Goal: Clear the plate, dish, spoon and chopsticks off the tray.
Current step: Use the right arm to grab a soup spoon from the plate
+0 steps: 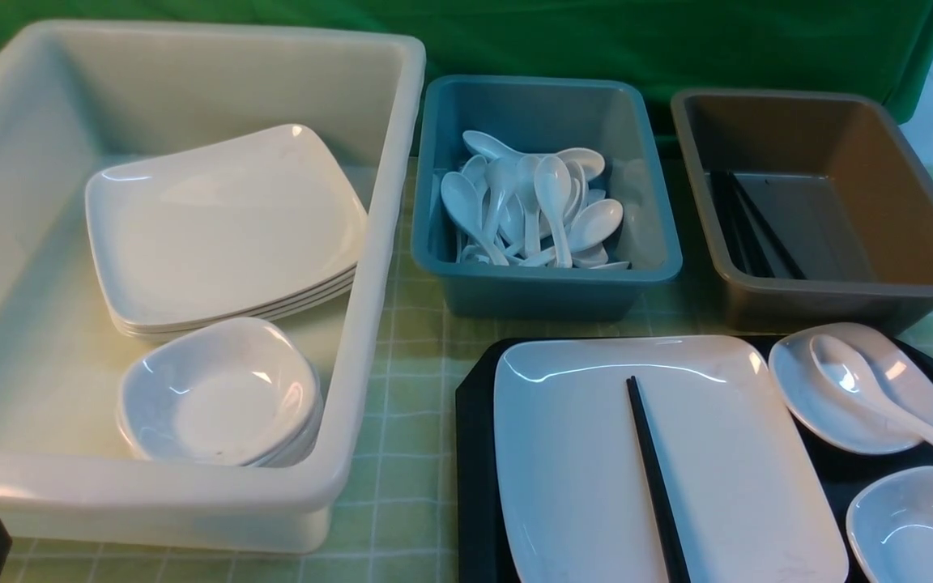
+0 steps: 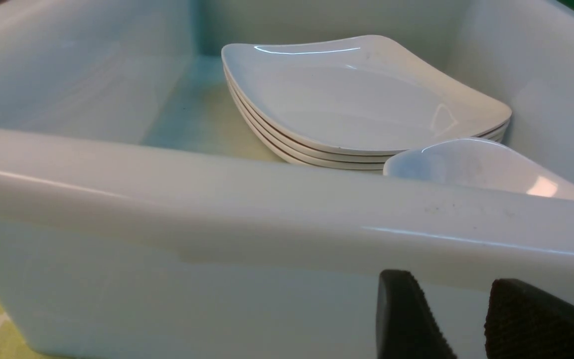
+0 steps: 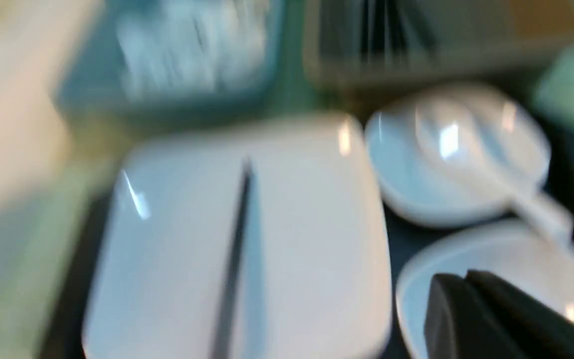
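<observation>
bins (image 1: 191, 495) 3 | tray (image 1: 475, 453) 1 | on tray: plates (image 1: 580, 470) 1, dishes (image 1: 807, 414) 2, spoons (image 1: 845, 374) 1

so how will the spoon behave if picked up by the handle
The spoon looks glossy, so probably slippery. It seems rigid, unlikely to flex. Its deep bowl likely outweighs the handle, so it may pivot in the grip.

Near ends of chopsticks (image 1: 656, 478) and plate (image 1: 580, 453) beyond front view's edge

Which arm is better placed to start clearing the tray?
Right, likely: the right gripper hovers over a dish on the tray, while the left gripper sits by the white bin, away from the tray.
</observation>
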Motion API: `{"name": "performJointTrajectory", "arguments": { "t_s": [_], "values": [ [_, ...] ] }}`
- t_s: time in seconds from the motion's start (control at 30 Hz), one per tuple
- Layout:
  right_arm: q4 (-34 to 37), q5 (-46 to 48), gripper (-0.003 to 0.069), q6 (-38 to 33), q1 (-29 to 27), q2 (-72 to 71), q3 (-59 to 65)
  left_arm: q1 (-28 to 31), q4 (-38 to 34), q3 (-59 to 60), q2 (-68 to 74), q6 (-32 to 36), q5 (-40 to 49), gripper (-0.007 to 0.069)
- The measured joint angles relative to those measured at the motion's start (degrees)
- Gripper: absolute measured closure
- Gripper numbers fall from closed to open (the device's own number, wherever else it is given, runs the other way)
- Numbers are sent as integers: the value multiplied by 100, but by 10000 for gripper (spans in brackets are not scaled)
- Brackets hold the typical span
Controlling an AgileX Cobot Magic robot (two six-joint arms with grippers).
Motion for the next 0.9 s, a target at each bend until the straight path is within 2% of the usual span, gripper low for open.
{"name": "performJointTrajectory", "arguments": {
  "t_s": [0.03, 0.13, 0.2, 0.27, 0.3, 0.37, 0.4, 0.5, 0.53, 0.57, 0.63, 0.67, 0.73, 0.77, 0.8, 0.9],
  "values": [
    [224, 318, 644, -370, 57, 657, -54, 0, 0, 0, 0, 0, 0, 396],
    [829, 478, 612, -1042, 373, 1593, -61, 0, 0, 0, 0, 6, 0, 396],
    [1052, 360, 573, -1287, 710, 2046, -93, 0, 0, 0, 0, 6, 0, 396],
    [996, 144, 511, -1253, 1361, 2502, -210, 0, 0, 0, 0, 6, 0, 396],
    [964, 125, 506, -1201, 1416, 2536, -224, 0, 0, 0, 0, 6, 0, 396],
    [218, -77, 469, -678, 2058, 2888, -443, 0, 0, 0, 0, 6, 0, 396],
    [37, -98, 463, -547, 2148, 2932, -484, 0, 0, 0, 0, 6, 0, 396],
    [-1772, -137, 442, 734, 2513, 3101, -884, 0, 0, 0, 0, 6, 0, 396],
    [-1772, -123, 441, 783, 2513, 3101, -884, 0, 0, 0, 0, 6, 0, 396],
    [-2317, 7, 441, 981, 2442, 3114, -1081, 0, 0, 0, 0, 6, 0, 396],
    [-2633, 263, 458, 970, 2214, 3157, -1333, 0, 0, 0, 0, 6, 0, 396],
    [-2695, 484, 506, 747, 1910, 3226, -1547, 0, 0, 0, 0, 6, 0, 396],
    [-2611, 735, 594, 320, 1328, 3408, -1816, 0, 0, 0, 0, 6, 0, 396],
    [-2584, 747, 601, 290, 1218, 3450, -1850, 0, 0, 0, 0, 6, 0, 396],
    [-2505, 795, 636, 83, 854, 3626, -1941, 0, 0, 0, 0, 6, 0, 396],
    [-2444, 809, 629, -132, 239, 4119, -1987, 0, 0, 0, 0, 6, 0, 396]
  ]
}}
